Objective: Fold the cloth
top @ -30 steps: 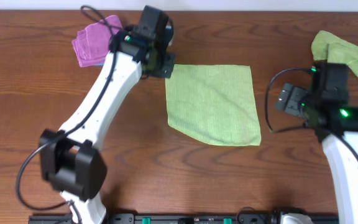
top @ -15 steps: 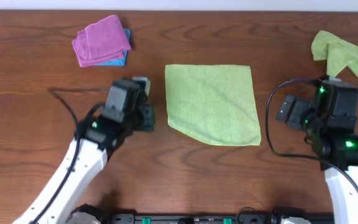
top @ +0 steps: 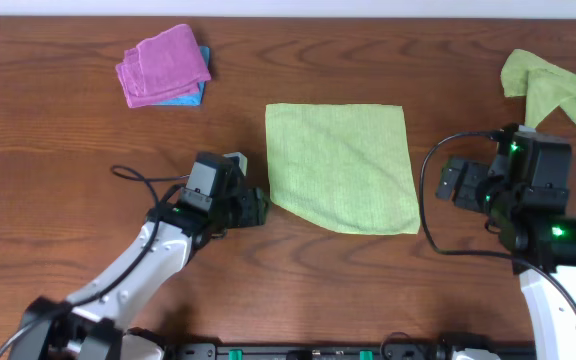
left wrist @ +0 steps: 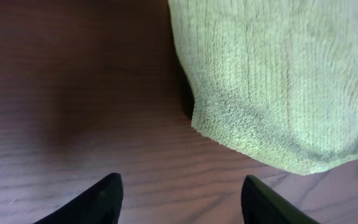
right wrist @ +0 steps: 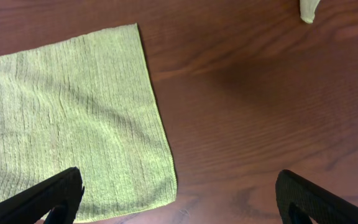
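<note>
The light green cloth lies flat on the wooden table, its front-left corner rounded off. My left gripper hovers just off that corner, pointing at it. In the left wrist view the cloth fills the upper right, and the left gripper is open over bare wood with nothing between its fingers. My right gripper stands wide open to the right of the cloth. The right wrist view shows the cloth with its near right corner between the spread fingers of the right gripper, which holds nothing.
A folded pink cloth rests on a blue one at the back left. A crumpled green cloth lies at the back right; a tip of it shows in the right wrist view.
My left arm has swung from the cloth's back-left corner down to its front-left corner, and its jaws have opened. The right arm has shifted only slightly.
</note>
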Controlling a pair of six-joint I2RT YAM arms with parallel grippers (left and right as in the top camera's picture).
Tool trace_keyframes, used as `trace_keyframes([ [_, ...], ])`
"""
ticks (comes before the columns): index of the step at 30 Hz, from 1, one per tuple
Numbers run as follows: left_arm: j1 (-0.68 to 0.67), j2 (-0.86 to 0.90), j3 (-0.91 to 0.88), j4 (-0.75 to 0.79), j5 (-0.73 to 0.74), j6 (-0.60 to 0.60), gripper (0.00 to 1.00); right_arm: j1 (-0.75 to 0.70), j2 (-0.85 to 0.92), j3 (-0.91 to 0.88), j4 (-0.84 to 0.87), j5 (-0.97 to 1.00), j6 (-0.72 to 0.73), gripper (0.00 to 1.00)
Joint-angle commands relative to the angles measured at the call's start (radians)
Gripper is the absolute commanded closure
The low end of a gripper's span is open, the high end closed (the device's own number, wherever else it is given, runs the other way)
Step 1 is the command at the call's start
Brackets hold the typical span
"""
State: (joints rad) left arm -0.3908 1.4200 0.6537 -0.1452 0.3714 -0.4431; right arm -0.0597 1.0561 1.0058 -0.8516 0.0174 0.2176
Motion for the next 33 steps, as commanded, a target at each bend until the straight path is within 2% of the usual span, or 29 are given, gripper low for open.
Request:
trace_keyframes([
  [1,0.002,0.056,-0.004,0.052,0.076,-0.012,0.24,-0.006,-0.006,-0.006,-0.001,-0.007,-0.026,0.01],
  [3,0.002,0.092,-0.004,0.093,0.092,-0.037,0.20,-0.006,-0.006,-0.006,-0.001,-0.007,-0.030,0.01],
  [19,0.002,0.255,-0.004,0.330,0.155,-0.098,0.17,-0.006,-0.006,-0.006,-0.021,-0.007,-0.051,0.01],
  [22,0.002,0.283,-0.004,0.372,0.165,-0.124,0.14,-0.006,-0.006,-0.006,-0.024,-0.007,-0.052,0.01],
  [33,0.005,0.374,-0.004,0.503,0.298,-0.198,0.13,-0.006,-0.006,-0.006,-0.023,-0.007,-0.066,0.01],
])
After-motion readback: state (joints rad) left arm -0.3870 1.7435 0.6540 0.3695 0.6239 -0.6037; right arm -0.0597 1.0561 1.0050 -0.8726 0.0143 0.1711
